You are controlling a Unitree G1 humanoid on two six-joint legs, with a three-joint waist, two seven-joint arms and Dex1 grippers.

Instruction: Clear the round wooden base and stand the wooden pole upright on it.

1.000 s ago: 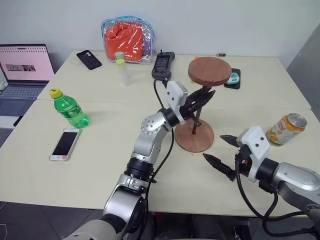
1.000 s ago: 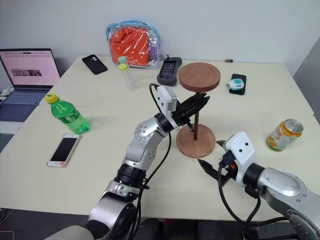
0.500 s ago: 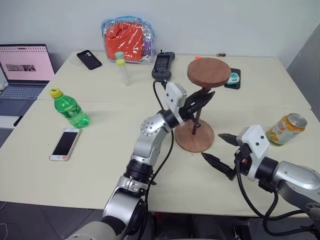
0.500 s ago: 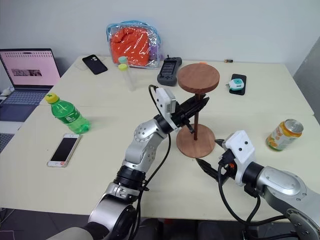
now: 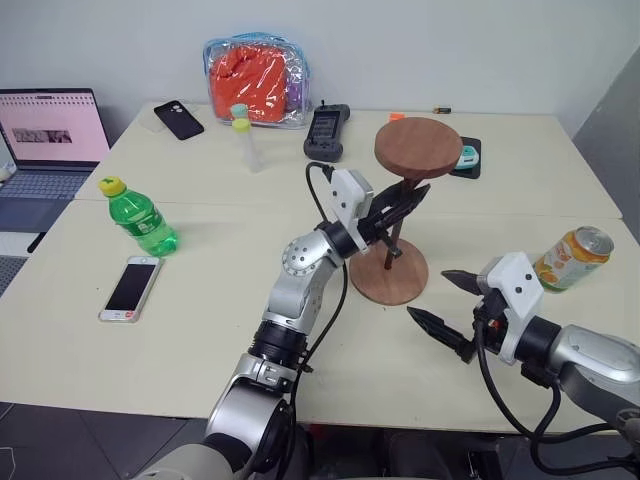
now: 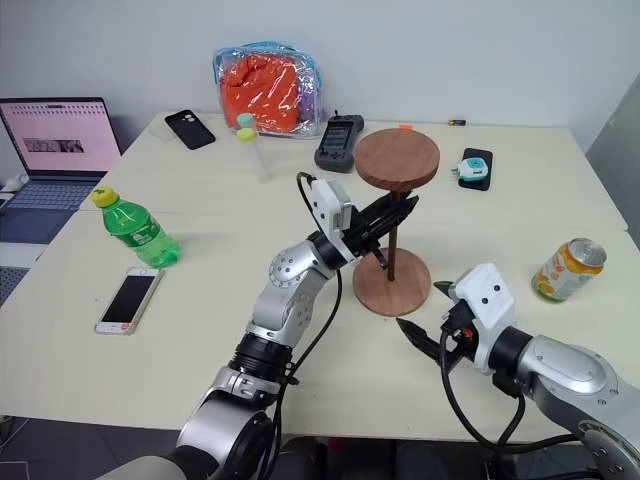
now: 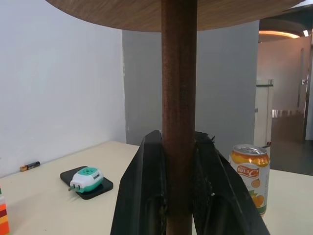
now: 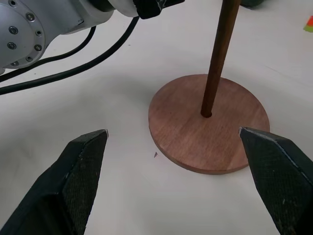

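Wooden: one pole [image 5: 392, 232] on one base [image 5: 390, 278], one can [image 5: 570, 258] nearby.

The wooden pole [image 7: 179, 122] is showing dark, matt wood with fine grain. Under it, the round wooden base [image 8: 209, 122] is looking smooth, reddish, lightly satin. Right of the base, the drink can [image 5: 571, 258] is gleaming as printed metal; the table [image 5: 200, 290] is appearing smooth, matt, cream.

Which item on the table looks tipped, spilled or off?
Nothing stands out. The wooden pole stands upright in the round wooden base, disc end up, with the left pincer shut on it. The soda can and green bottle stand upright.
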